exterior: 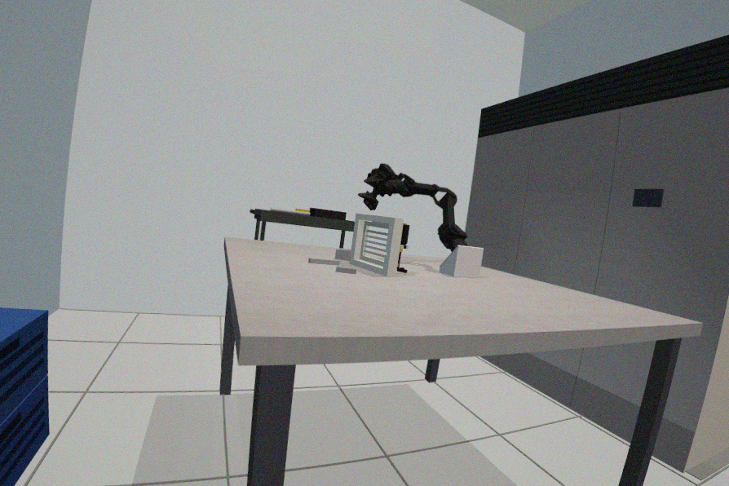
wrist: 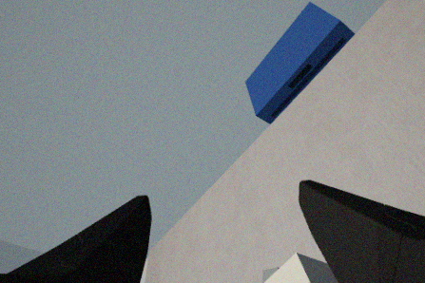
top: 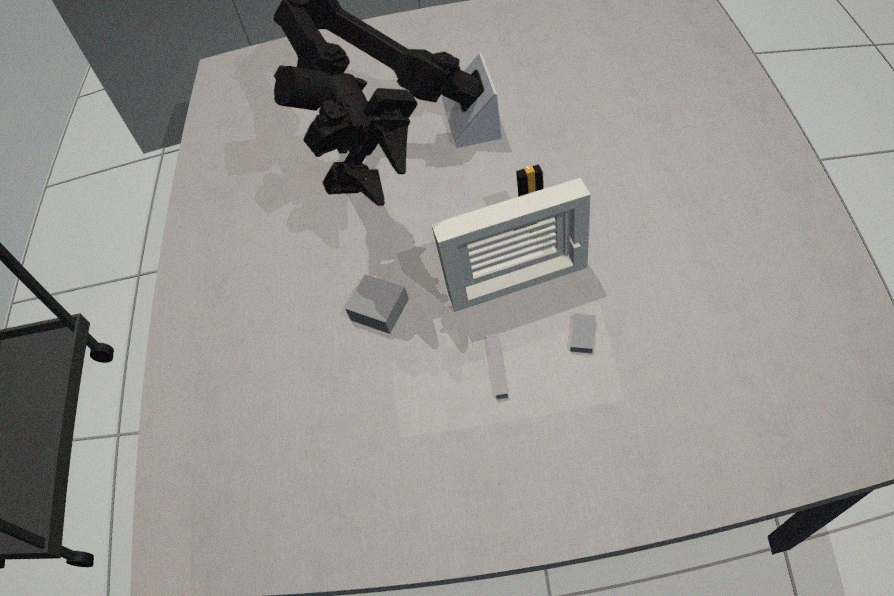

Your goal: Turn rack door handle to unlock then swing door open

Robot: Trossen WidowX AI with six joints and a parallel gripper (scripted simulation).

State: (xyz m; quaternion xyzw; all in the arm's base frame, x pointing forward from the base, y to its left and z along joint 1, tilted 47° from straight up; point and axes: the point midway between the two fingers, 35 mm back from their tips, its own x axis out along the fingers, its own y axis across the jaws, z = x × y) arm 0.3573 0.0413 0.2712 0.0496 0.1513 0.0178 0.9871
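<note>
The rack's pale frame [top: 455, 273] [exterior: 397, 245] stands upright on the table [top: 708, 351] [exterior: 435, 309]. The black upright handle [top: 530, 181] [exterior: 405, 234], with a yellow stripe in the top view, shows behind the frame on the arm's side. The door is mostly hidden by the frame; its angle and the handle's turn are hard to tell. My gripper [top: 391, 184] [exterior: 363, 188] [wrist: 224, 198] is open and empty. It hangs above the table, left of the frame in the top view, and is clear of the handle. A pale corner, probably the frame's, shows low in the wrist view.
A grey block [top: 377, 301] lies left of the frame. A smaller grey block [top: 582, 332] and a flat strip [top: 496, 368] lie on its far side from the arm. The arm's wedge-shaped base [top: 480, 122] [exterior: 467, 262] stands behind. A blue cabinet [exterior: 11, 366] [wrist: 292, 62] is off the table.
</note>
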